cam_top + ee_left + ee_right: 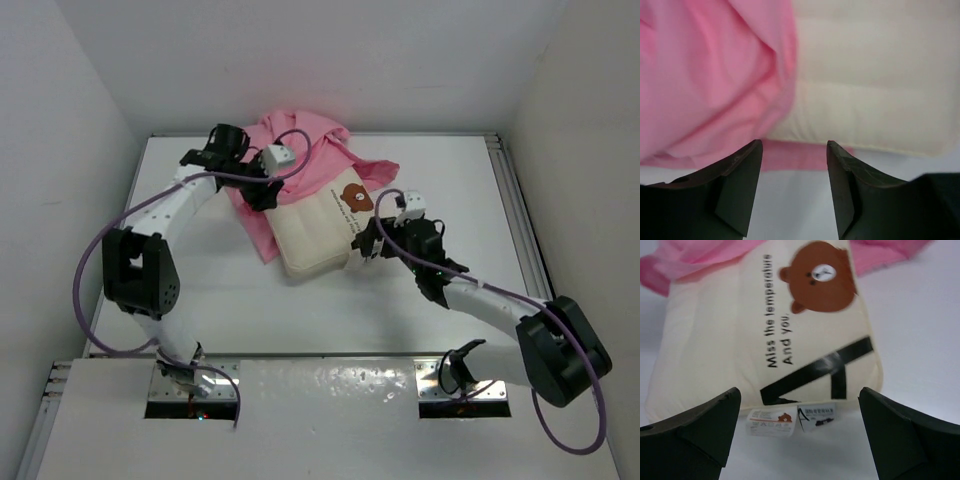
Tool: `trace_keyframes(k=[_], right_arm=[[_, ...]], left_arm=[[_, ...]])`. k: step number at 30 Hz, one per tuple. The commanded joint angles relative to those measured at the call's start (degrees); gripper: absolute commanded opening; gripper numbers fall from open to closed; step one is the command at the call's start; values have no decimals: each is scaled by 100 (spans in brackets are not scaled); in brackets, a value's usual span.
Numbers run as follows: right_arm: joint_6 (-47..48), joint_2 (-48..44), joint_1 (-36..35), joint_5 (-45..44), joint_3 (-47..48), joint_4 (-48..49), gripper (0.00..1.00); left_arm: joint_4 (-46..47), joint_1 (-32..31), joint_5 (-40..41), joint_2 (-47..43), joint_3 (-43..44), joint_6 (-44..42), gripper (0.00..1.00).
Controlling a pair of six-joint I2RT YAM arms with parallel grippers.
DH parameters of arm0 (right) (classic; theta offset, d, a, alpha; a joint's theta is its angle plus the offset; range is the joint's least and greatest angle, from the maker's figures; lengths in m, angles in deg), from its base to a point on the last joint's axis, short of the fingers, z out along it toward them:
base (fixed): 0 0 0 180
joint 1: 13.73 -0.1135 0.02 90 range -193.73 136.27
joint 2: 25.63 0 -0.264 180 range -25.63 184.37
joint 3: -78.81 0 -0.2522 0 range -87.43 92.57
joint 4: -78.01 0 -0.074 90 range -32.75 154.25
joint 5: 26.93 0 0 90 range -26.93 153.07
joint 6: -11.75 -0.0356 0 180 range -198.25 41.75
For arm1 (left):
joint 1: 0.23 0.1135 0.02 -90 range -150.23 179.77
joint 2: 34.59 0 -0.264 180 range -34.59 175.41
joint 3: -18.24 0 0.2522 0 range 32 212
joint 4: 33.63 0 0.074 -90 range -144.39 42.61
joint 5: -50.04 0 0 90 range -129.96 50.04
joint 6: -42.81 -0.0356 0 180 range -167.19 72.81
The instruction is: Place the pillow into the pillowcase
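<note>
The cream pillow (318, 228) lies mid-table, its far end under the pink pillowcase (300, 150), bear patch (356, 196) facing up. In the right wrist view the pillow (740, 340) shows its bear (820, 275), black lettering and two white tags (792, 417) at its near edge. My right gripper (799, 400) is open wide, just short of those tags, empty. My left gripper (794, 150) is open and empty at the pillow's left side, where the pillowcase (705, 75) drapes over the pillow (875, 85). A strip of pink lies under the pillow edge.
White walls enclose the table (480, 200) at left, back and right. The left arm (170, 210) arcs along the table's left side; the right arm (490, 300) reaches in from the front right.
</note>
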Motion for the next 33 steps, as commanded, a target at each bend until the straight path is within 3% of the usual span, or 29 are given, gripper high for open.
trace_keyframes(k=[1, 2, 3, 4, 6, 10, 12, 15, 19, 20, 22, 23, 25, 26, 31, 33], right_arm=[[-1944, -143, 229, -823, 414, -1512, 99], [-2644, -152, 273, -858, 536, -1770, 99], [-2999, -169, 300, -920, 564, -1999, 99], [-3316, -196, 300, -1060, 547, -2245, 99], [-4177, -327, 283, -1070, 240, -2038, 99], [-5269, -92, 265, -615, -428, -539, 99], [-5340, 398, 230, -429, -438, -79, 99], [-5016, 1259, 142, -340, -26, 362, 99], [-4893, 2377, 159, -130, 518, 1512, 98], [-4822, 2562, 177, -103, 642, 1662, 96], [-4630, 3009, 247, 11, 992, 1716, 81], [-4576, 3116, 326, 185, 1090, 1760, 50], [-4068, 3249, 388, 379, 1319, 1892, 13], [-3857, 3223, 388, 467, 1398, 1892, 0], [-1573, 2584, 64, 1029, 1654, 2154, 0], [-731, 2310, -51, 1668, 1279, 3092, 0]], left_arm=[[1439, -477, 1092, 220, 628, 954, 52], [1545, -652, 1338, 933, 837, 981, 76], [1807, -723, 1453, 1062, 900, 1033, 78], [2019, -794, 1576, 1142, 918, 1095, 86], [2650, -970, 2015, 1414, 918, 1165, 88], [3119, -1154, 2386, 1906, 1059, 1078, 87], [3128, -1128, 2360, 2126, 1129, 1200, 79], [3023, -1111, 2158, 2276, 1138, 1271, 57], [2988, -1172, 2053, 2233, 1112, 1332, 0], [2909, -1181, 1956, 2198, 1155, 1332, 0], [2542, -1172, 1545, 2110, 1453, 1306, 0], [2435, -1190, 1447, 2075, 1568, 1332, 0], [2129, -1198, 1148, 1961, 1946, 1402, 0], [2005, -1199, 1060, 1943, 2095, 1446, 0], [1608, -1322, 883, 1881, 2896, 1569, 0], [1669, -1322, 1032, 1881, 2966, 1657, 0]])
